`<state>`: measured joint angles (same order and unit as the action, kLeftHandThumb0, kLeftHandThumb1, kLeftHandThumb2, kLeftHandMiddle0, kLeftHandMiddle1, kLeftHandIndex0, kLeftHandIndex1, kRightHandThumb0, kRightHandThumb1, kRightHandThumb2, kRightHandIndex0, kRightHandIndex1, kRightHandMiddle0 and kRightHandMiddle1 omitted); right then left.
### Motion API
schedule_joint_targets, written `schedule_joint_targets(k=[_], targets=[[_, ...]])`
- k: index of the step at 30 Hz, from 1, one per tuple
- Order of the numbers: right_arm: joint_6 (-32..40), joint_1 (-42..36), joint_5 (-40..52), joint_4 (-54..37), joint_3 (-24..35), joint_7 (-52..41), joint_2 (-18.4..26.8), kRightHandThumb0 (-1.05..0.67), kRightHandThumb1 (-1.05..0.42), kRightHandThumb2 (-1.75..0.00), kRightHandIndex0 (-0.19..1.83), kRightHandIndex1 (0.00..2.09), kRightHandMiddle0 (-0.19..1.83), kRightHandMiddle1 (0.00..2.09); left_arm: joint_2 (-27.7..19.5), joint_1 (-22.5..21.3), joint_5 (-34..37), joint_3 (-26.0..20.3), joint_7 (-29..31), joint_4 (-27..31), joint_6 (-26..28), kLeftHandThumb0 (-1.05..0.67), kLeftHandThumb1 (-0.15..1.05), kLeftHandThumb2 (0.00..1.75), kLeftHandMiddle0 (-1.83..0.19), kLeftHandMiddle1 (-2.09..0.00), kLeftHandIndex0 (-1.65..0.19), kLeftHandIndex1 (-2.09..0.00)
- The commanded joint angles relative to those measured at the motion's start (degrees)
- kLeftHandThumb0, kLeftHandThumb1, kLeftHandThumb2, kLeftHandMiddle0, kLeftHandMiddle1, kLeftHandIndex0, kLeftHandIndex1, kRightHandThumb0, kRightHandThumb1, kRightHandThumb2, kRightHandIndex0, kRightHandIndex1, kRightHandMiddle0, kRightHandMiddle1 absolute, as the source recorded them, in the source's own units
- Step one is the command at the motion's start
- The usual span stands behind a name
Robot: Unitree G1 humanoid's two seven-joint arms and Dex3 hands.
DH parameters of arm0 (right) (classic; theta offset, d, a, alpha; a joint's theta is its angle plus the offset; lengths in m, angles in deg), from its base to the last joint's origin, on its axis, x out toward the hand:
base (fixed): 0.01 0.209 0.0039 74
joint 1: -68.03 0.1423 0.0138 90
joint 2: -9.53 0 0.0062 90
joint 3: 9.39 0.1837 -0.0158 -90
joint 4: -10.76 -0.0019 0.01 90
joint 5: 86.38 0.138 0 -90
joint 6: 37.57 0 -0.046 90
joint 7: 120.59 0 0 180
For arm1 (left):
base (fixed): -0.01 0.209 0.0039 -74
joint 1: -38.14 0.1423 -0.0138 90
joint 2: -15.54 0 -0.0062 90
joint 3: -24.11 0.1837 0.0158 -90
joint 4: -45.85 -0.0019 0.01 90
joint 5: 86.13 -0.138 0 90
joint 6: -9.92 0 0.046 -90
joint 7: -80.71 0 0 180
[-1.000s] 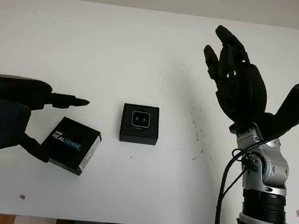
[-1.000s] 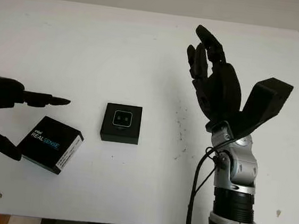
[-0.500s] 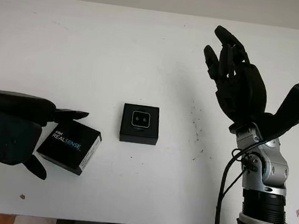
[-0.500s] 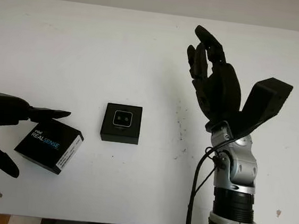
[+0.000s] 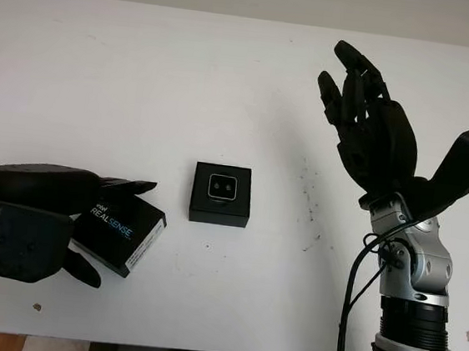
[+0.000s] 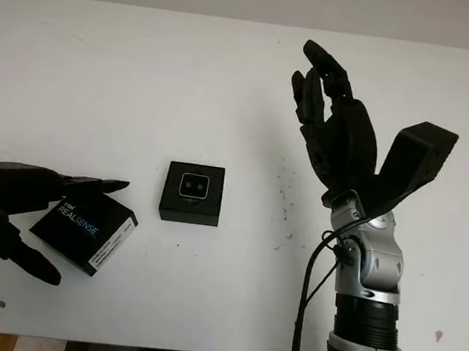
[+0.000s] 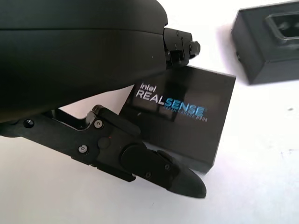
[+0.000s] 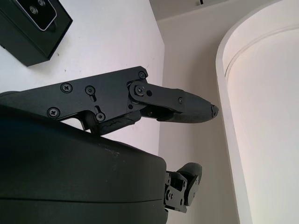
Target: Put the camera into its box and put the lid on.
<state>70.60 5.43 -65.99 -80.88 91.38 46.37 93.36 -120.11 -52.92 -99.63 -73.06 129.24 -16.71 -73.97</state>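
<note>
Lid (image 5: 119,233) beside the box (image 5: 221,193) is partly hidden by the straddling, unclosed left hand (image 5: 33,217); the empty, uncurled right hand (image 5: 370,123) is raised.

We see an open black box (image 5: 221,193) at frame centre, camera (image 5: 221,188) seated inside, lens up, black REALSENSE lid (image 5: 120,230) lower left, tilted.

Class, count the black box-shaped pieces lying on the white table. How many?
2: the box base holding the camera, mid-table; the RealSense lid, at the left hand. None seems hidden.
</note>
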Motion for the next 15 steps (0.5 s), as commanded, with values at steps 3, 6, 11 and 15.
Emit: schedule_joint_targets(k=[3,6,11,15], targets=[[-0.1,-0.5,0.2,-1.3,0.3,0.1,0.4,-0.62,-1.05,-0.53,0.09,0.03,-0.19,0.72,1.7,0.8,-3.6,0.8,-3.5,-0.1,-3.8,-0.56,0.96,0.05,0.18,-1.10,0.08,-0.62],[-0.2,-0.6,0.1,-1.4,0.1,0.1,0.4,-0.62,-1.05,-0.53,0.09,0.03,-0.19,0.73,2.2,1.2,-6.7,0.7,-6.9,-1.9,-9.9,-0.49,0.99,0.06,0.19,-1.43,0.18,-1.13],[-0.2,-0.7,-0.1,-1.4,0.0,0.2,0.4,-0.61,-1.05,-0.54,0.08,0.03,-0.19,0.69,2.6,1.5,-10.1,0.3,-10.8,-4.4,-16.9,-0.39,1.05,0.10,0.18,-1.71,0.19,-1.51],[-0.5,-0.9,-0.3,-1.4,-0.2,0.4,0.3,-0.61,-1.05,-0.54,0.08,0.02,-0.19,0.65,2.3,1.3,-12.1,0.3,-11.3,-5.3,-18.8,-0.35,1.05,0.17,0.14,-1.84,0.19,-1.72]])
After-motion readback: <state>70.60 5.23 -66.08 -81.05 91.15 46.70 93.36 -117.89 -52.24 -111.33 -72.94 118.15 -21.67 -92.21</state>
